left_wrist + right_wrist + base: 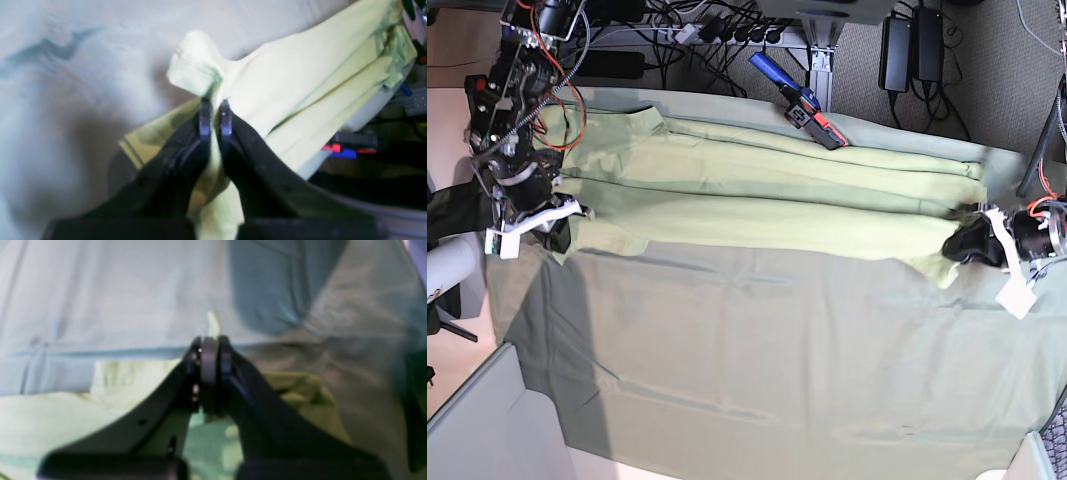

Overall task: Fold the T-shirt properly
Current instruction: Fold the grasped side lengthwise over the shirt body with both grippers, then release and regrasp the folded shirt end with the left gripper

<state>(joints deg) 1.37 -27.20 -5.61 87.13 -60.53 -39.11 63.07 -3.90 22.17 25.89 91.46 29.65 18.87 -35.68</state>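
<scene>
One T-shirt [767, 195], one big grey-green cloth [777, 350] under it, and two arms, one at each end. The shirt lies stretched across the far half of the worktop, pale yellow-green, gathered into several long lengthwise folds that run from one arm to the other. The grey-green cloth covers the worktop and shows bare over the whole near half.

The left gripper [215, 108] sits at the right end of the base view, its jaws nearly closed, with only a thin slit between them, and a pinch of the shirt's fabric running through that slit. A small flap of the shirt [195, 65] stands up just beyond the tips, and more of it bunches between the black fingers [203, 120] closer to the camera (that view is rather blurred).

The right gripper [211, 353] is at the opposite end, by the corner of the shirt. Its jaws are pressed tight together, and a thin sliver of yellow-green fabric [213, 323] pokes up from between the tips, so it is clenched on the shirt's edge. The shirt spreads out beneath and to the side of it in the wrist view.

Past the far edge of the worktop lies one blue-and-red tool [799, 100], touching the cloth's edge, among a tangle of cables [717, 25].
</scene>
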